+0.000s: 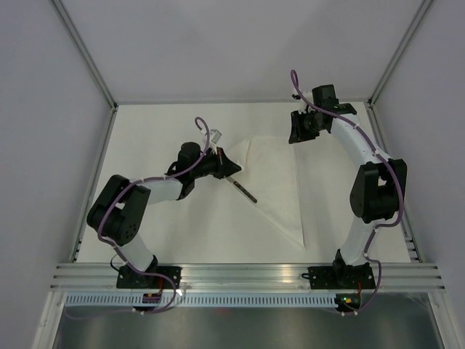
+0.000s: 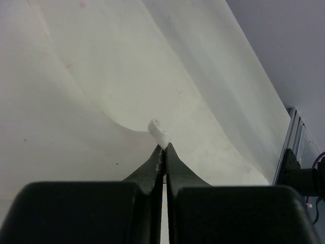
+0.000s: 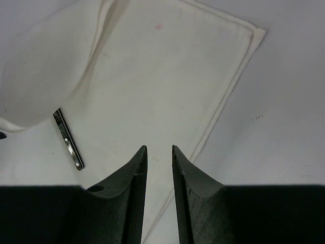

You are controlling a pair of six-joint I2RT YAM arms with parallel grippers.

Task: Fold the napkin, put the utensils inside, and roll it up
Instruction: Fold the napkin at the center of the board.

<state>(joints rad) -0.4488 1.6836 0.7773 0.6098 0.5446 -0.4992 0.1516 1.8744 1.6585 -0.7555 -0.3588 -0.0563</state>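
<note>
Left gripper [image 2: 163, 147] is clamped on a small tuft of the napkin [image 2: 203, 86], with the fingertips pressed together around the white cloth. Ahead of its tips, the sheet is lifted into a curved fold. One of the utensils [image 1: 243, 190], dark and slender, is seen just beside this gripper, one end hidden beneath the raised cloth. The right gripper [image 3: 159, 150] is held above the table [image 3: 284, 101], its jaws parted slightly with nothing between them. The napkin's hemmed edge is seen running directly below its fingertips, the utensil off to their left.
</note>
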